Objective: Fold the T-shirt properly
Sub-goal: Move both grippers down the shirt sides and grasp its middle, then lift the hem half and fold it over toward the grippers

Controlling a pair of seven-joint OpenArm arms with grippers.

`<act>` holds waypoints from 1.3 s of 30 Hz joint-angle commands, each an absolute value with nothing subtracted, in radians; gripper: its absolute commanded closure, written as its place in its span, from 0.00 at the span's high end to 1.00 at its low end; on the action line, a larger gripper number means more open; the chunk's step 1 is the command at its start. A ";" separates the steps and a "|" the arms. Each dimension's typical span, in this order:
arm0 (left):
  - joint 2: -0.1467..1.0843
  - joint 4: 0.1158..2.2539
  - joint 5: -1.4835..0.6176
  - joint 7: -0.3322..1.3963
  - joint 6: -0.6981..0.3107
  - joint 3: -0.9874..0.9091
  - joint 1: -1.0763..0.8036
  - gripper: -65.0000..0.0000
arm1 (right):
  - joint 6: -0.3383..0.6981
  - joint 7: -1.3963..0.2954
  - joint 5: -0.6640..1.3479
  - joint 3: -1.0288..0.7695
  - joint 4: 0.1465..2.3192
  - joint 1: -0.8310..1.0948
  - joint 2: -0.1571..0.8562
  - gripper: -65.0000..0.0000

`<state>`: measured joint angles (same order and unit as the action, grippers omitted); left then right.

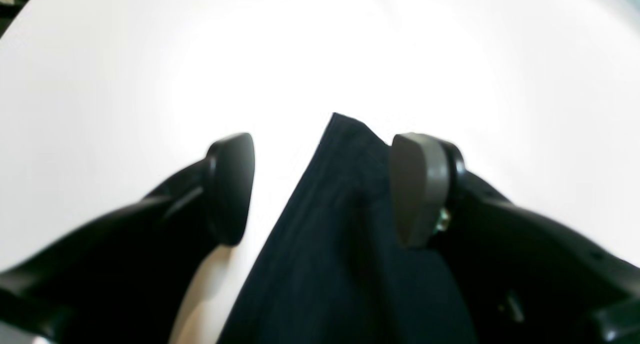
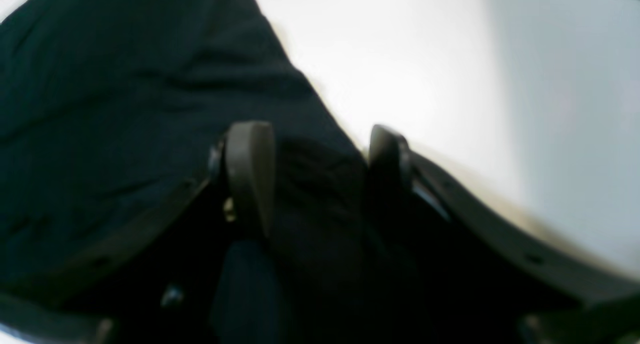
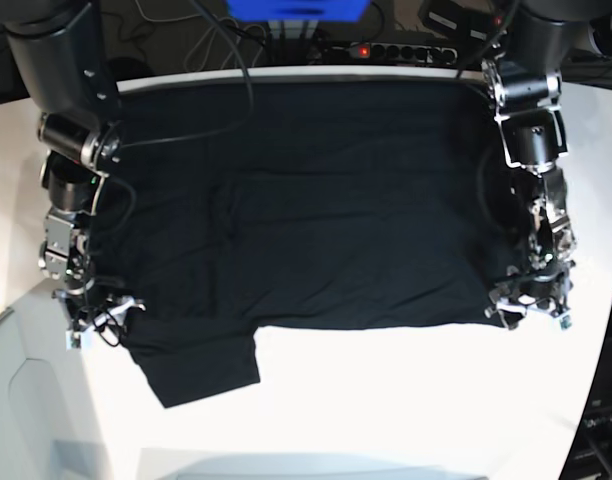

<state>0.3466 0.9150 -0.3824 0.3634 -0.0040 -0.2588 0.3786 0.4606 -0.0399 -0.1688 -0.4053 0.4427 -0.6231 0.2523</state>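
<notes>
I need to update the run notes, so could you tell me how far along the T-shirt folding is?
Early stage. Done: the T-shirt lies spread flat on the white table, one sleeve poking out at the near edge. In hand: the left gripper and right gripper both straddle fabric edges with jaws open, not yet pinched. Left: grasping and every fold.

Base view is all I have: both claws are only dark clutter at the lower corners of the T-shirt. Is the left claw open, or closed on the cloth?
Observer: The left claw is open. A pointed corner of the T-shirt lies between its pads, not pinched.
Operator: Is the corner centred there?
Observer: No, it lies close to the grey pad; bare table shows beside the other pad.
Operator: And the right claw?
Observer: The right claw is open too, with rumpled black cloth between its pads and one pad at the shirt's edge.
</notes>
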 commanded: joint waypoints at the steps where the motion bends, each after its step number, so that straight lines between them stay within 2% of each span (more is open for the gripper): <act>1: 0.367 0.908 -0.381 0.325 -0.005 -0.259 0.414 0.63 | 0.460 -0.035 -0.162 -0.406 0.452 -0.654 0.262 0.48; 5: 0.367 0.806 -0.381 0.303 -0.005 -0.252 0.458 0.63 | 0.460 -0.035 -0.162 -0.406 0.449 -0.639 0.257 0.47; 7: 0.367 0.773 -0.381 0.303 -0.005 -0.252 0.475 0.63 | 0.460 -0.036 -0.162 -0.406 0.449 -0.634 0.255 0.42; 9: 0.367 0.750 -0.381 0.303 -0.005 -0.252 0.484 0.63 | 0.460 -0.036 -0.162 -0.406 0.449 -0.634 0.255 0.33; 14: 0.363 0.737 -0.381 0.303 -0.007 -0.252 0.490 0.63 | 0.460 -0.036 -0.162 -0.406 0.449 -0.633 0.255 0.01; 22: 0.367 0.728 -0.381 0.302 -0.007 -0.119 0.493 0.62 | 0.460 -0.036 -0.163 -0.406 0.449 -0.633 0.255 0.00; 34: 0.366 0.648 -0.381 0.300 -0.005 -0.113 0.492 0.62 | 0.460 -0.036 -0.163 -0.404 0.449 -0.633 0.260 0.00; 36: 0.366 0.645 -0.381 0.300 -0.005 -0.111 0.492 0.57 | 0.460 -0.036 -0.163 -0.404 0.449 -0.633 0.260 0.00; 39: 0.364 0.645 -0.381 0.300 -0.005 -0.111 0.492 0.41 | 0.460 -0.036 -0.163 -0.404 0.449 -0.633 0.260 0.00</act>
<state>0.3550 0.6407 -0.3737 0.2794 -0.0032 -0.1104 0.4744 0.4587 -0.0322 -0.1604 -0.4053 0.4393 -0.6117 0.2493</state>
